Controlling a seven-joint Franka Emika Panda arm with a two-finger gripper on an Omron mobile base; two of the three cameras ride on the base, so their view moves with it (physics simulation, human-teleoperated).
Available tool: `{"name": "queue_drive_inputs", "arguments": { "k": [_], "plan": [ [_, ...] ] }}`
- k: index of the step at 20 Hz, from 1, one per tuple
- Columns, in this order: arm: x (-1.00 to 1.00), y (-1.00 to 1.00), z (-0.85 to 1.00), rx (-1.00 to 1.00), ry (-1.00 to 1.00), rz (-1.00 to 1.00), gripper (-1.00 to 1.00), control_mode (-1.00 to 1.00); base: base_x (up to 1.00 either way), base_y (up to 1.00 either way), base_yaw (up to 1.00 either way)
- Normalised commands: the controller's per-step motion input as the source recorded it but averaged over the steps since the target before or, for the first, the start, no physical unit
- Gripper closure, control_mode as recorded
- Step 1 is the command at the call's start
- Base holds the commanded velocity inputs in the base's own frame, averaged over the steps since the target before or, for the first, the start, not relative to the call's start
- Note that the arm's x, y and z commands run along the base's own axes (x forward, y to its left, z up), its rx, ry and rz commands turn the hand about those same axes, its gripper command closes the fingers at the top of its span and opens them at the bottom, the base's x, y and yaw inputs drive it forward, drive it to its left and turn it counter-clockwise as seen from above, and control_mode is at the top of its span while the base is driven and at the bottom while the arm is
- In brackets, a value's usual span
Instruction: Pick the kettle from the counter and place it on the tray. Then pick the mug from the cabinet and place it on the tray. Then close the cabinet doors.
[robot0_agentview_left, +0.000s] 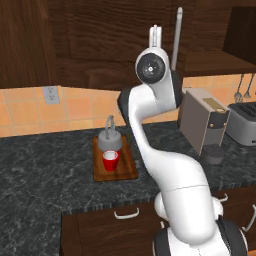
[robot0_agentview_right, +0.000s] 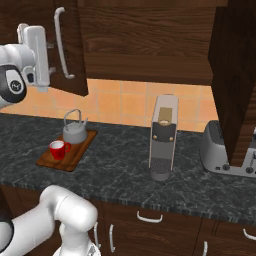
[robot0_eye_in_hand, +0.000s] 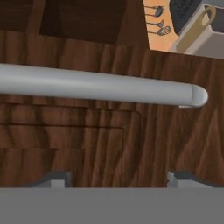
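While the hand faces a cabinet door (robot0_eye_in_hand: 109, 140) at close range, the gripper (robot0_eye_in_hand: 118, 177) stands released, its two finger tips set wide apart at the bottom of the hand view and closed on nothing.

Door handle (robot0_eye_in_hand: 100, 87): long silver bar, lying across the hand view just beyond the finger tips; whether the tips touch the door cannot be told. Same handle (robot0_agentview_right: 61, 42) seen upright in the right base view, on a door (robot0_agentview_right: 70, 50) swung partly open beside the hand.

Tray (robot0_agentview_left: 128, 170): reddish-brown board on the counter (robot0_agentview_left: 45, 170), near the tiled wall.

Kettle (robot0_agentview_left: 110, 139): grey metal, upright on the tray's rear half, wire handle arched above it.

Mug (robot0_agentview_left: 110, 160): red, pale inside, upright on the tray just in front of the kettle.

Coffee machine (robot0_agentview_right: 163, 142): tall beige-grey unit on the counter, well apart from the tray.

Toaster (robot0_agentview_right: 220, 150): grey, further along the counter, partly behind a second open door (robot0_agentview_right: 235, 75).

Lower drawers (robot0_agentview_left: 115, 230): dark wood fronts with small pale handles, below the counter edge.
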Motion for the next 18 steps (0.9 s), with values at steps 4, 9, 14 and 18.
{"name": "queue_drive_inputs", "arguments": {
  "k": [4,9,14,18],
  "plan": [
    [0.43,-0.08,-0.17,0.0,0.07,0.05,-1.0,-1.0,0.0,0.0,0.0],
    [0.38,-0.05,-0.29,0.0,0.01,0.05,-1.0,-1.0,0.0,0.0,0.0],
    [0.52,-0.01,-0.07,0.03,0.06,0.03,-1.0,-1.0,0.0,0.0,0.0],
    [0.52,0.0,-0.03,0.01,0.19,0.0,-1.0,-1.0,0.0,0.0,0.0]
  ]
}}
